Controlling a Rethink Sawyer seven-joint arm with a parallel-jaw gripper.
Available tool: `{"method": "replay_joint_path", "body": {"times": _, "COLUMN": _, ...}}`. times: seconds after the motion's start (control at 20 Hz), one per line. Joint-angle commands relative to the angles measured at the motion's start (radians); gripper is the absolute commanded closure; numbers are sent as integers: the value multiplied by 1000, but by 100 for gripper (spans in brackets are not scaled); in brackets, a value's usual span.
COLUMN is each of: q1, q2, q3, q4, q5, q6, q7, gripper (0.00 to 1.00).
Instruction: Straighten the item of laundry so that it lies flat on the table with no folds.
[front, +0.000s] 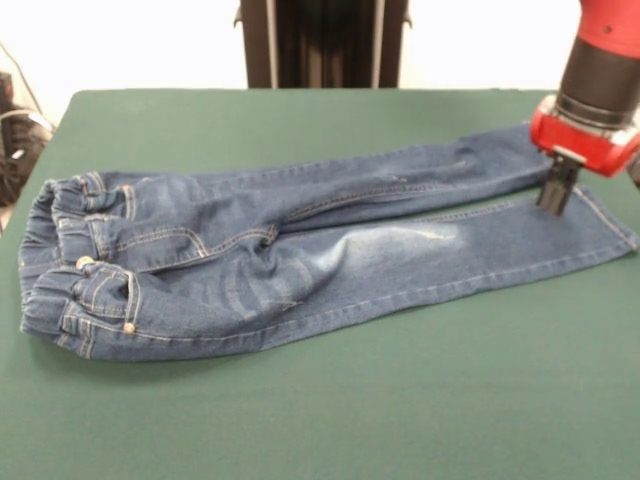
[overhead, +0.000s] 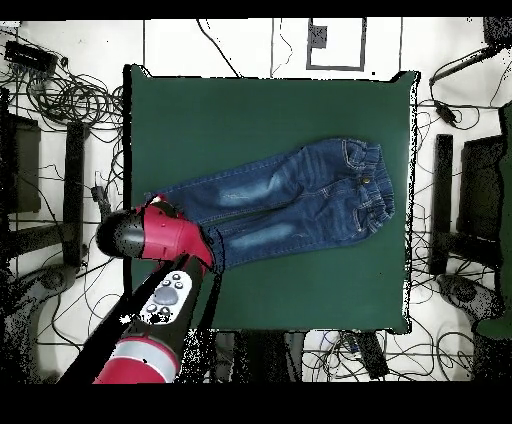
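With the jeans stretching across the middle of the table, the gripper is pressing its seemingly closed tips at the hem, right of frame, likely risking dragging fresh wrinkles into the leg.

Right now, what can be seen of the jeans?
The jeans are small blue denim with tan stitching, a gathered elastic waistband and faded pale thigh patches. They lie spread on the green table, both legs side by side and mostly flat, with slight creases near the crotch. The gripper stands at the leg ends, by the cuffs; contact looks likely, grip unclear.
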Motion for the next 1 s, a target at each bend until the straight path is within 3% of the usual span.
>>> {"method": "replay_joint_path", "body": {"times": 0.05, "q1": 27, "q2": 55, "q3": 55, "q4": -50, "q5": 71, "q6": 127, "q7": 249, "gripper": 100}}
{"method": "replay_joint_path", "body": {"times": 0.55, "q1": -9, "q2": 40, "q3": 77, "q4": -45, "q5": 44, "q6": 122, "q7": 180, "gripper": 100}}
{"method": "replay_joint_path", "body": {"times": 1.0, "q1": 17, "q2": 59, "q3": 63, "q4": -83, "q5": 47, "q6": 155, "q7": 203, "gripper": 100}}
